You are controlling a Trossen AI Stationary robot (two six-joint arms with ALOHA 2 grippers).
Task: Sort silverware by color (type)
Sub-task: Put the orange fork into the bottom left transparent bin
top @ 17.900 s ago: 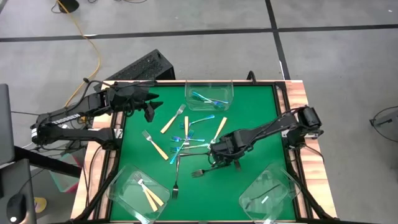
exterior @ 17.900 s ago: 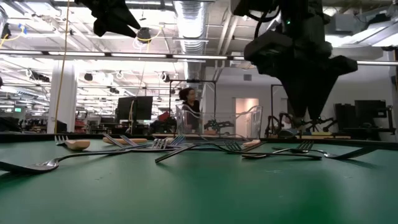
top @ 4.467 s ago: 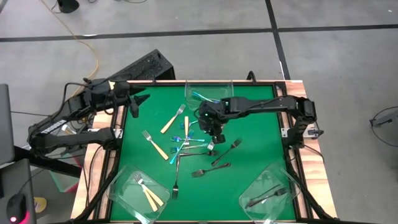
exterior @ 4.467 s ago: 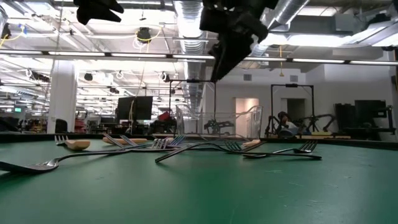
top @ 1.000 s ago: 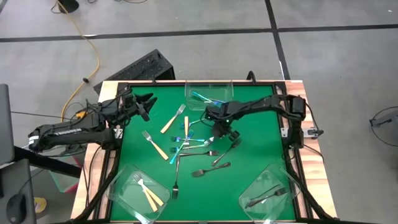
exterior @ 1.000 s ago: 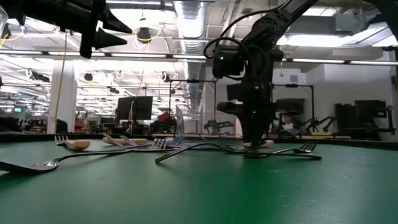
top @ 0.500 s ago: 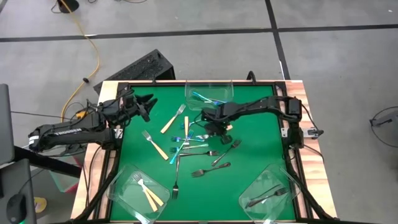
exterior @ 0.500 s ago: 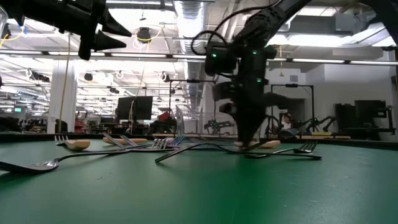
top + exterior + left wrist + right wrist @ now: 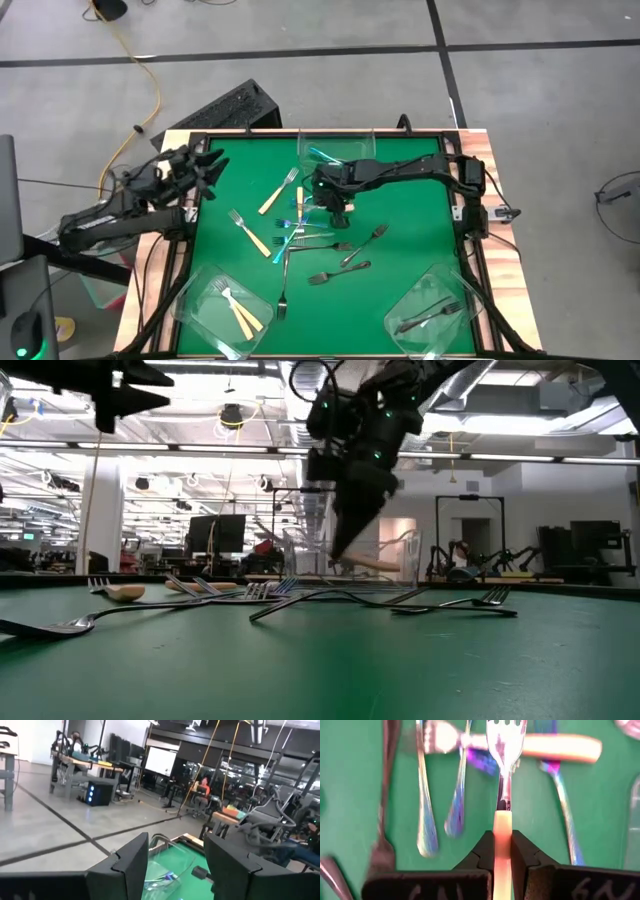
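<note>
fingers (image 9: 487, 851) of the right gripper (image 9: 502, 847) are clamped on the handle of a cream-handled fork (image 9: 503, 795), whose cream shaft runs straight out between the two pads while its metal neck and tines reach forward past the tips, held up off the green mat (image 9: 410, 220). beyond those tines, loose forks (image 9: 300, 235) lie on the mat: blue-handled ones to either side of the gripped fork and another cream-handled fork (image 9: 540, 745) crosswise ahead. left gripper (image 9: 205, 167) waits at its own edge of the mat, fingers spread apart with nothing between them.
</note>
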